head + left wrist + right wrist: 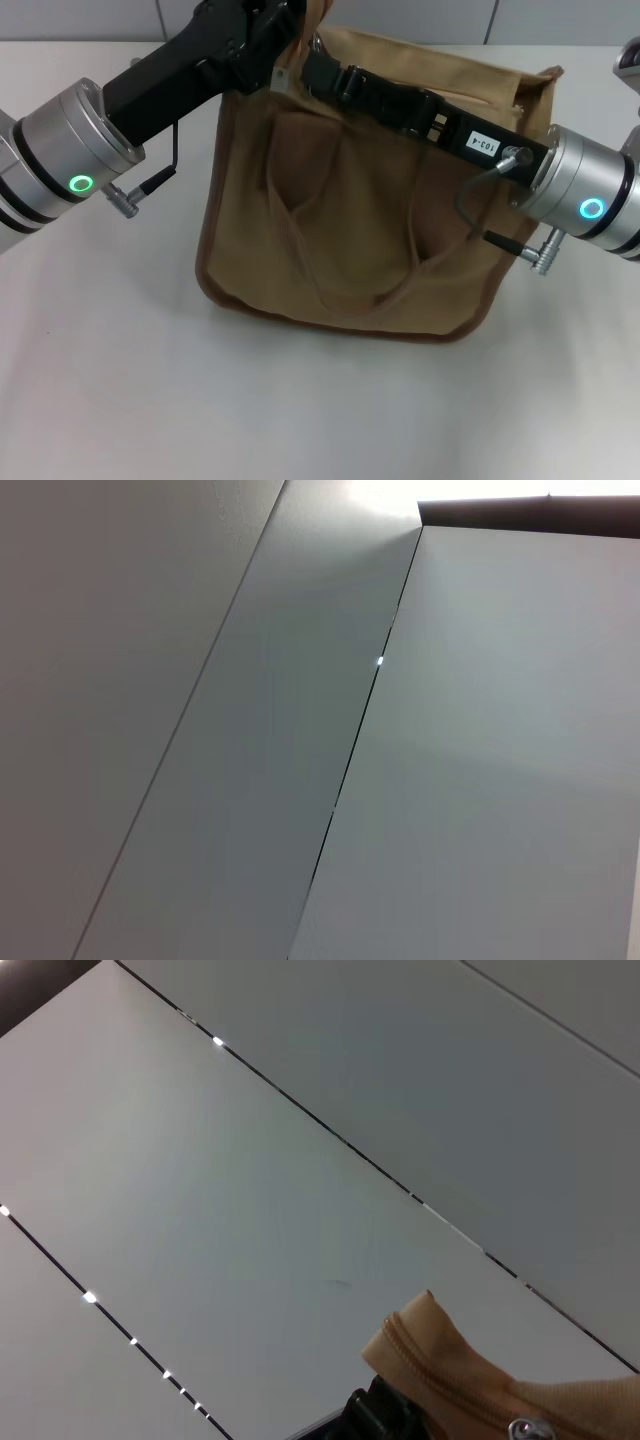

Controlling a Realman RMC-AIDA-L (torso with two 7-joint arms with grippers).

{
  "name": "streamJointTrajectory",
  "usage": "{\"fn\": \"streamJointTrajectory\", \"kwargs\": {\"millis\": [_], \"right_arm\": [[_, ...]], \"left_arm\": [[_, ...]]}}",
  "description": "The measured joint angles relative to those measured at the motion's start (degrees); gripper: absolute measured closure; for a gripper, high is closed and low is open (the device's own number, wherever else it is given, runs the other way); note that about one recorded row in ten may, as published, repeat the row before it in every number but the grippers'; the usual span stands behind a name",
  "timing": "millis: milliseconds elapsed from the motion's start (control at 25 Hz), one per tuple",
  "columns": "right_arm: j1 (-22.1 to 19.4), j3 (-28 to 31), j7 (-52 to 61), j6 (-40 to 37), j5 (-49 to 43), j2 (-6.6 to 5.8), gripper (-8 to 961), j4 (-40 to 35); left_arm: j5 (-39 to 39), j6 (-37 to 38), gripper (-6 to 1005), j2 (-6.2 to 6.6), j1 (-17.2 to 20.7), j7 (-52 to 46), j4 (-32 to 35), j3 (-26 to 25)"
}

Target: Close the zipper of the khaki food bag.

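Standing on the white surface (120, 380), khaki food bag (350, 260); left gripper (290, 45) and right gripper (325, 70) at its top far-left corner by the zipper (450, 1380), jaws' state untellable.

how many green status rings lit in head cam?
1: on the left arm's silver wrist left of the khaki food bag.

Head cam looks down on khaki food bag (350, 230); wrist cams face wall panels (200, 730), right shares bag corner
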Motion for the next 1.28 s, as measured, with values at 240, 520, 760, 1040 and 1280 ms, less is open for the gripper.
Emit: {"fn": "streamJointTrajectory", "kwargs": {"millis": [240, 520, 760, 1040, 1280], "right_arm": [[0.2, 0.0, -0.2, 0.6, 0.0, 0.0, 223, -0.1], [0.6, -0.3, -0.7, 2.3, 0.0, -0.06, 383, -0.3], [1.2, -0.1, -1.4, 2.4, 0.0, -0.09, 698, -0.4], [2.6, -0.7, -1.3, 2.4, -0.4, -0.1, 853, -0.4], [2.8, -0.6, -1.3, 3.2, -0.2, -0.09, 932, -0.3]], "left_arm": [[-0.1, -0.1, 960, 0.0, 0.0, 0.2, 0.0, -0.1], [-0.2, -0.1, 959, 0.0, 0.0, 0.4, 0.1, -0.2], [-0.2, -0.1, 958, 0.0, -0.1, 0.4, 0.1, -0.2], [-0.2, -0.1, 957, 0.01, -0.1, 0.4, 0.1, -0.2], [-0.2, -0.1, 956, 0.01, -0.2, 0.4, 0.1, -0.2]]}}
